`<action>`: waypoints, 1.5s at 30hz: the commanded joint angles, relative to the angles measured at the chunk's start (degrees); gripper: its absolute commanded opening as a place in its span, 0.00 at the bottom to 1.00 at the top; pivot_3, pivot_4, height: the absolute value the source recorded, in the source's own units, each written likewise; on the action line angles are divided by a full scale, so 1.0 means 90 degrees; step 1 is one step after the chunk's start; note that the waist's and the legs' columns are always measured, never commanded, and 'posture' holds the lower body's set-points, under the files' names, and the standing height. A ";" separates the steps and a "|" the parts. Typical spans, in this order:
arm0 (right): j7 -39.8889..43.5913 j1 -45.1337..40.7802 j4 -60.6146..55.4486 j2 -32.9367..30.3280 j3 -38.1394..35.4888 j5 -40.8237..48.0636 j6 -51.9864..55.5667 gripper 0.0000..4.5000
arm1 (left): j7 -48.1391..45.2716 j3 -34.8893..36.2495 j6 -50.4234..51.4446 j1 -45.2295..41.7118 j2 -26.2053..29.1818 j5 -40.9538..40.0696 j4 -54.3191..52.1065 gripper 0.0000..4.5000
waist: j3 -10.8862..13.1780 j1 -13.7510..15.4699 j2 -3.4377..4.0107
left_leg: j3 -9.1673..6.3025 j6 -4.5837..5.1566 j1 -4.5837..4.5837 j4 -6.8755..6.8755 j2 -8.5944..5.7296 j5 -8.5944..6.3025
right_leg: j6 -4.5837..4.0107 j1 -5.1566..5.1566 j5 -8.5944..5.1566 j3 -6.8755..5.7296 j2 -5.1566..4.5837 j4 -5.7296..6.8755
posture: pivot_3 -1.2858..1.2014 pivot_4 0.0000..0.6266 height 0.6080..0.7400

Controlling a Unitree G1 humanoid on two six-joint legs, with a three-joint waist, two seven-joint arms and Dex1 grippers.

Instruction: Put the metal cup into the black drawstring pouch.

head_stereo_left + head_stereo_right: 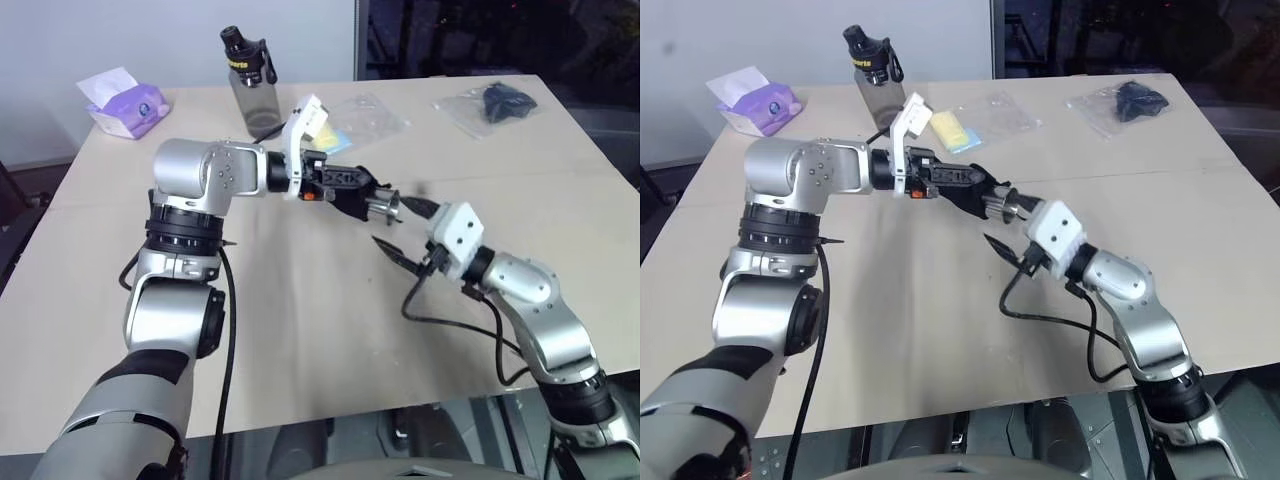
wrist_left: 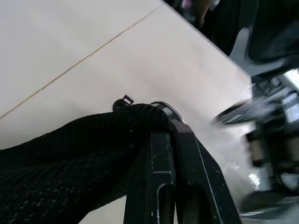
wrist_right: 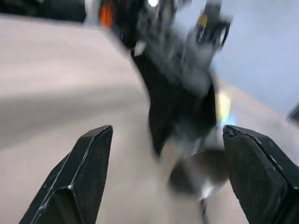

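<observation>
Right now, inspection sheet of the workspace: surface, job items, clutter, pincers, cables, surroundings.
Surface: beige table, one seam line across it.
Job's things: black drawstring pouch held above the table; metal cup sticks partly out of its mouth.
Clutter: bottle, tissue pack, two clear plastic bags at the far edge.
Pincers: left pincer shut on the pouch; right pincer open beside the cup, holding nothing.
Cables: black cables along both arms.
Surroundings: white wall, dark window behind.

One metal cup (image 1: 381, 206), one black drawstring pouch (image 1: 345, 190), one capped bottle (image 1: 248, 80), one tissue pack (image 1: 125, 102) and two clear plastic bags (image 1: 372, 115) (image 1: 490, 105) along the worktop's (image 1: 300, 330) far edge
</observation>
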 commanded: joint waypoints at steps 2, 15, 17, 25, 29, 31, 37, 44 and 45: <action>-0.0248 0.0000 0.0833 0.0028 0.0151 -0.0400 -0.0094 0.84 | 0.0144 0.0232 0.0143 -0.0084 -0.0028 -0.0252 -0.0369 0.00 | 0.0000 -0.0023 0.0000 | 0.0005 0.0000 0.0000 0.0000 0.0000 0.0000 | 0.0000 -0.0001 0.0000 0.0004 0.0000 -0.0001 | 0.52 0.24 1.00; -0.1282 -0.1959 0.4926 0.1670 -0.0302 -0.0500 -0.1428 0.84 | 0.0324 0.0207 0.0389 0.0103 -0.0069 -0.0517 -0.0785 0.00 | 0.0001 -0.0044 0.0001 | 0.0013 -0.0001 0.0009 -0.0003 -0.0001 0.0001 | -0.0003 -0.0002 0.0003 0.0016 -0.0002 0.0002 | 0.52 0.24 1.00; -0.1365 -0.2150 0.5313 0.1751 -0.0363 -0.0495 -0.1602 0.84 | 0.0333 0.0208 0.0388 0.0113 -0.0056 -0.0539 -0.0796 0.00 | 0.0001 -0.0028 0.0001 | 0.0011 -0.0002 0.0009 -0.0003 -0.0001 0.0001 | -0.0003 -0.0001 0.0003 0.0014 -0.0003 0.0003 | 0.52 0.24 1.00; -0.1511 -0.2276 0.5809 0.1919 -0.0497 -0.0528 -0.2104 0.24 | 0.0419 0.0239 0.0375 0.0142 0.0037 -0.0542 -0.0761 0.00 | 0.0001 -0.0054 0.0001 | 0.0009 -0.0002 0.0011 -0.0008 -0.0002 0.0001 | -0.0003 -0.0002 0.0004 0.0013 -0.0004 0.0007 | 0.52 0.24 1.00; -0.1724 -0.2060 0.5244 0.1763 -0.0662 -0.0553 -0.2122 0.01 | 0.0462 0.0282 0.0369 0.0133 0.0099 -0.0532 -0.0687 0.00 | 0.0001 -0.0047 0.0003 | 0.0008 -0.0002 0.0012 -0.0008 -0.0002 0.0000 | -0.0003 -0.0002 0.0003 0.0013 -0.0004 0.0010 | 0.52 0.24 1.00; -0.1879 -0.1971 0.4875 0.1668 -0.0795 -0.0563 -0.2071 0.01 | 0.0480 0.0304 0.0374 0.0138 0.0123 -0.0551 -0.0663 0.00 | 0.0002 -0.0039 0.0003 | 0.0008 -0.0002 0.0012 -0.0009 -0.0003 0.0001 | -0.0003 -0.0002 0.0003 0.0012 -0.0005 0.0011 | 0.52 0.24 1.00; -0.1971 -0.1905 0.3669 0.1166 -0.1120 -0.0551 -0.1757 0.01 | 0.0612 0.0430 0.0424 0.0196 0.0103 -0.0629 -0.0662 0.00 | 0.0002 -0.0044 0.0004 | 0.0009 -0.0002 0.0010 -0.0008 -0.0007 0.0001 | -0.0003 -0.0002 0.0003 0.0013 -0.0009 0.0009 | 0.52 0.24 1.00; -0.1846 -0.2755 0.2553 0.0685 -0.1475 -0.0243 -0.1224 0.01 | 0.0956 0.0794 0.0577 0.0148 -0.0096 -0.0801 -0.0638 0.00 | 0.0006 -0.0050 0.0010 | 0.0008 -0.0001 0.0011 -0.0008 -0.0006 0.0000 | -0.0002 -0.0004 0.0003 0.0012 -0.0007 0.0013 | 0.52 0.24 1.00; -0.1852 -0.2900 0.2453 0.0649 -0.1517 -0.0192 -0.1153 0.01 | 0.1027 0.0858 0.0599 0.0137 -0.0137 -0.0829 -0.0626 0.00 | 0.0005 -0.0047 0.0010 | 0.0006 -0.0001 0.0011 -0.0008 -0.0006 0.0000 | -0.0002 -0.0004 0.0003 0.0011 -0.0007 0.0012 | 0.52 0.24 1.00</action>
